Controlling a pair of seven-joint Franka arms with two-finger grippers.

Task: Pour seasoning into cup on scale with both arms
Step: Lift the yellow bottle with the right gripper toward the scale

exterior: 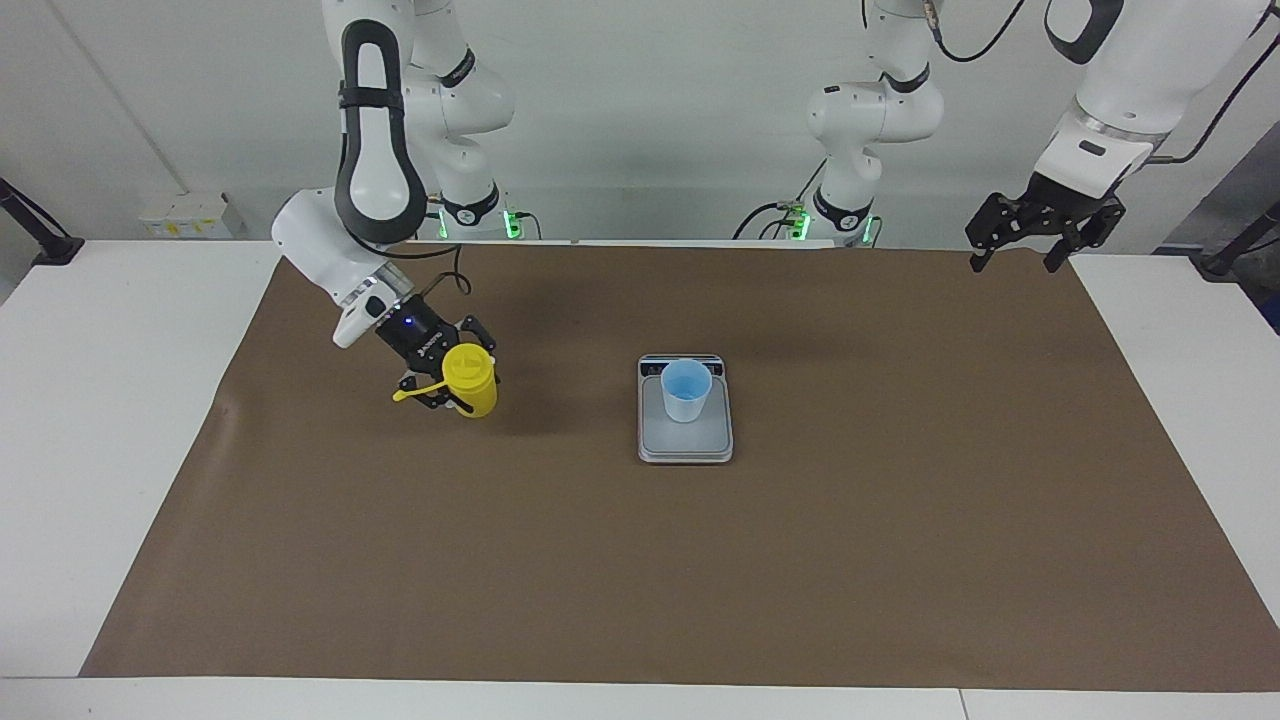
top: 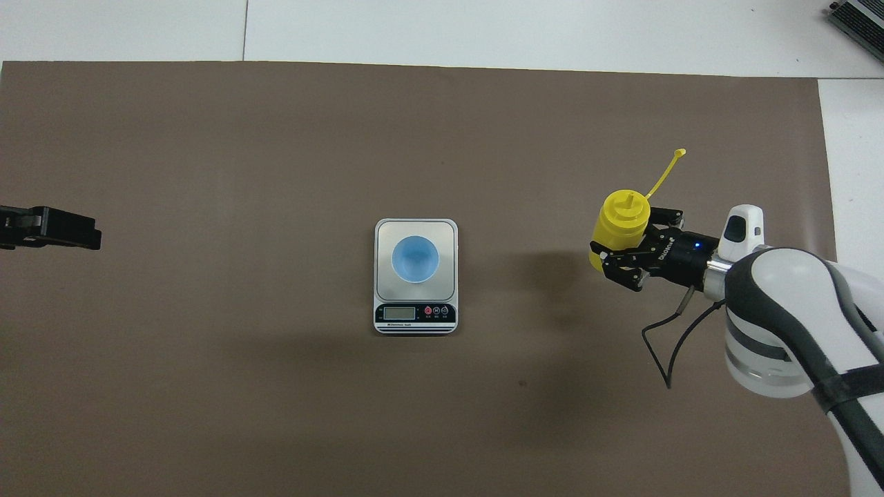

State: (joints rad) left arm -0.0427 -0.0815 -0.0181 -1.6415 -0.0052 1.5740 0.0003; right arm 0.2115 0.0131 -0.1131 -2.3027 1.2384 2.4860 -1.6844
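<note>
The seasoning (exterior: 470, 379), a smooth bright yellow plastic cylinder with a pointed nozzle and a thin cap strand trailing off it, hangs tilted over the brown mat (exterior: 640, 560), clenched in the right gripper (exterior: 452, 383) toward the right arm's end. Mid-mat, the tapered pale blue cup (exterior: 686, 390) stands on the flat silver-grey scale (exterior: 685, 440). The left gripper (exterior: 1020, 235) waits aloft, fingers spread.

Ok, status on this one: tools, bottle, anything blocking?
Right tool shut on yellow bottle, raised over the mat. Left tool open, waiting at its own end. Cup upright on scale. Path to cup clear.
</note>
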